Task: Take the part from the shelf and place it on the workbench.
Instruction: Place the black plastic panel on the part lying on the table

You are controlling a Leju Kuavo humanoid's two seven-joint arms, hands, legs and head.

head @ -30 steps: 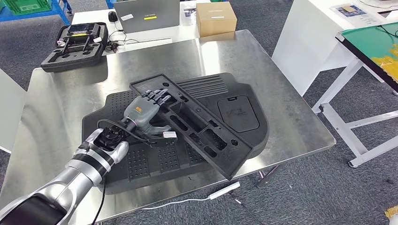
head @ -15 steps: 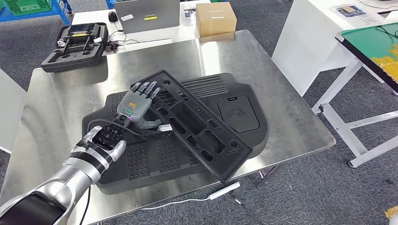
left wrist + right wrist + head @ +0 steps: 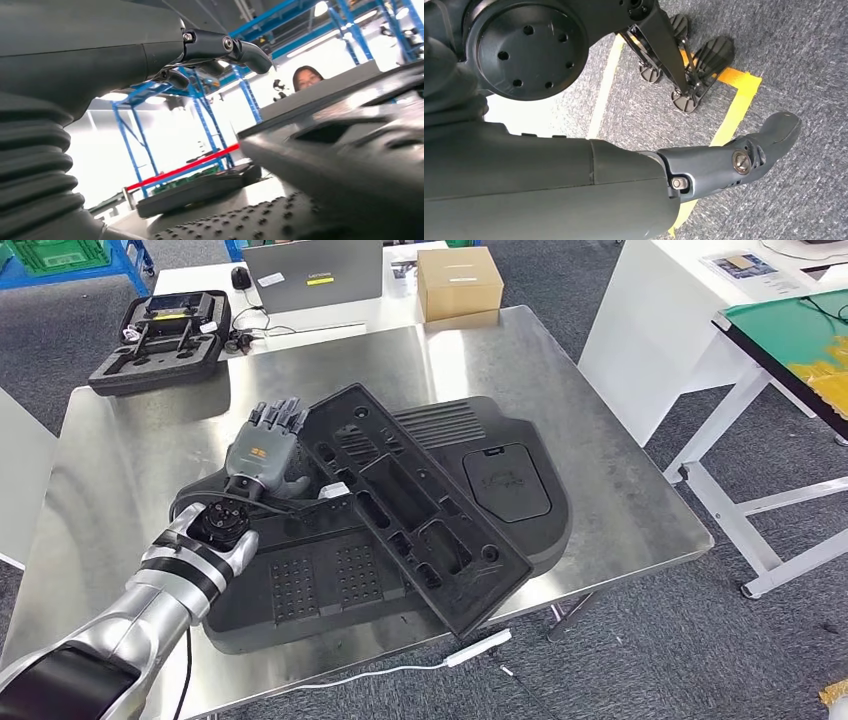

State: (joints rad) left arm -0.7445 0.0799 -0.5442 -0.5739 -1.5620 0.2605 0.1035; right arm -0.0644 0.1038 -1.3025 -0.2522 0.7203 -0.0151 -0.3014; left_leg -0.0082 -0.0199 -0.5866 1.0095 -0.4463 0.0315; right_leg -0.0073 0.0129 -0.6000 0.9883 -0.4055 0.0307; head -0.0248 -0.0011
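Left hand [image 3: 262, 455] over the surface [image 3: 130, 435], beside the upper left end of the long black part [image 3: 410, 510]. Fingers [image 3: 277, 415] extended and a little apart, at the edge of the part; thumb side near a small white tag [image 3: 333, 490] on the hand's own wrist mount. Nothing visibly enclosed by the fingers; contact with the part's edge cannot be told. Seen from the left wrist, fingers [image 3: 245, 50] held straight above the part [image 3: 350, 150], not wrapped on it.

Part lying diagonally on a big black panel [image 3: 500, 480], one long edge raised, lower right end reaching past the panel's front edge. Panel flat on the surface.

Right hand [image 3: 724, 165] hanging over grey carpet [image 3: 804, 60] with yellow tape [image 3: 739, 100], holding nothing; fingers mostly hidden, so how far open cannot be told.

Behind the surface, a black foam case [image 3: 160, 335], a grey laptop [image 3: 310, 270] and a cardboard box [image 3: 458, 280]. White cable [image 3: 440, 660] below the front edge.
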